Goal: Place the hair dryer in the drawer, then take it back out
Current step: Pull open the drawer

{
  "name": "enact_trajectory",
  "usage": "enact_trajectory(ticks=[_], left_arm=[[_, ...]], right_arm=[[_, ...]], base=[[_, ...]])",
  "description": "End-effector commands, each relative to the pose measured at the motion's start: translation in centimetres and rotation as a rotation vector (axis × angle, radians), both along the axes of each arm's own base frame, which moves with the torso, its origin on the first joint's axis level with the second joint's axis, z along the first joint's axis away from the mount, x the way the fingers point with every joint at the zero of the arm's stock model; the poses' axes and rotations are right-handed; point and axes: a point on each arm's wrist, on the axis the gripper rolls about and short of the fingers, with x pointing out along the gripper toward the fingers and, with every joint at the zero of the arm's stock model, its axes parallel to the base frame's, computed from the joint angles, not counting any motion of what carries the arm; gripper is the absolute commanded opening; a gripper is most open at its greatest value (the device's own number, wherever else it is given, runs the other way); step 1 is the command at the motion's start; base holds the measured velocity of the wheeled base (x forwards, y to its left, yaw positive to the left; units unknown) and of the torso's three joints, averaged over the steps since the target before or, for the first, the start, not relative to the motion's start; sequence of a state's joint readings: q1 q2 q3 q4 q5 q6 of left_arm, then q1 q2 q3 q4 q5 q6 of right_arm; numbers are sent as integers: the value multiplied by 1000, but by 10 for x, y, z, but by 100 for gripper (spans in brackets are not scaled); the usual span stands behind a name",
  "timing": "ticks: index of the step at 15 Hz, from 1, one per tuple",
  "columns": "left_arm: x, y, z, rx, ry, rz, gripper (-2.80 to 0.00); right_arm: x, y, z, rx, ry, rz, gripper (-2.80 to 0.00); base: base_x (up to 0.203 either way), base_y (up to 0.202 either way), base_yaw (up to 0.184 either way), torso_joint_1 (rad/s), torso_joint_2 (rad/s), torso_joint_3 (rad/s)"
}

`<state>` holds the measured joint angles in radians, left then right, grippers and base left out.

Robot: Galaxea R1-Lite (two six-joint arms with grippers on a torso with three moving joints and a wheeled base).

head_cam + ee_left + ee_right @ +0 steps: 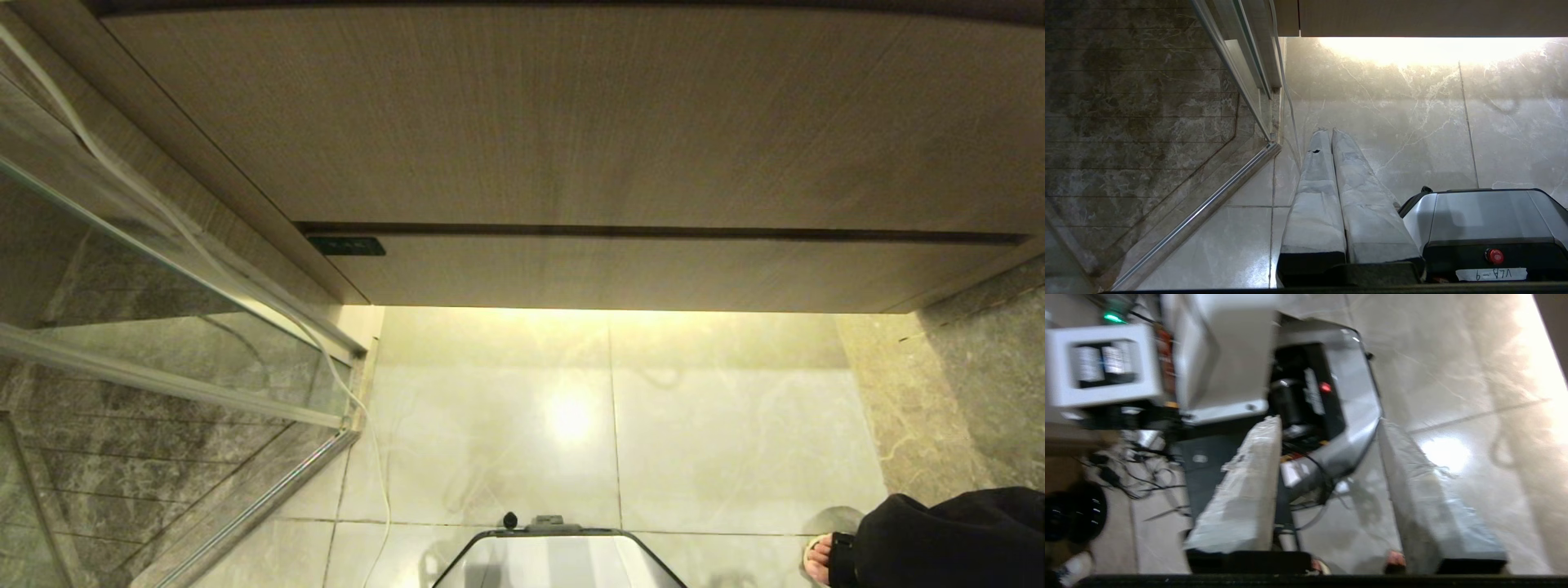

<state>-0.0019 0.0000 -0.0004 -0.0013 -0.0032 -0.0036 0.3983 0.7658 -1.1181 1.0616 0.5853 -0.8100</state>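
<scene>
The left gripper points down toward the floor, its two cloth-wrapped fingers pressed side by side with their tips nearly touching and nothing between them. Below lies a pale marble-patterned tile floor, crossed by thin grout lines and lit by a bright glow spilling from under the wood-grain vanity's lower edge. Beside the gripper sits the robot's grey base, with a red button on its black panel and a white label just under it. On the other side, a glass shower partition stands in a metal frame, with dark marble tiles behind it. A thin white cord runs down along the partition's edge.
</scene>
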Motion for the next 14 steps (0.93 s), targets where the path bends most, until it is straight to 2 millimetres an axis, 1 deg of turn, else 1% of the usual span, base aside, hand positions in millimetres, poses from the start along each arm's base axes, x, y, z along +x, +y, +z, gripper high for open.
enact_trajectory(ticks=[1, 3, 4, 6, 8, 10, 11, 14], left_arm=[[0, 0, 0, 1, 0, 1, -280], [0, 0, 0, 0, 2, -1, -280], [0, 0, 0, -1, 0, 0, -280], [0, 0, -1, 0, 2, -1, -280], [0, 0, 0, 0, 0, 0, -280], [0, 0, 0, 0, 0, 1, -280], [0, 0, 0, 0, 2, -1, -280], [0, 0, -1, -1, 2, 1, -280]], right_arm=[[49, 18, -2, -145, 5, -95, 0], [78, 31, 3, -165, -116, -155, 0], [87, 35, 3, -168, -147, -165, 0], [113, 47, -2, -230, -273, -142, 0], [132, 55, -14, -255, -352, -152, 0], [150, 62, -23, -281, -444, -232, 0], [158, 65, -31, -305, -445, -253, 0], [182, 75, -52, -371, -431, -231, 0]], base=[[0, 0, 0, 0, 0, 0], [0, 0, 0, 0, 0, 0], [0, 0, 0, 0, 0, 0], [0, 0, 0, 0, 0, 0], [0, 0, 0, 0, 0, 0], [0, 0, 0, 0, 0, 0], [0, 0, 0, 0, 0, 0], [0, 0, 0, 0, 0, 0]])
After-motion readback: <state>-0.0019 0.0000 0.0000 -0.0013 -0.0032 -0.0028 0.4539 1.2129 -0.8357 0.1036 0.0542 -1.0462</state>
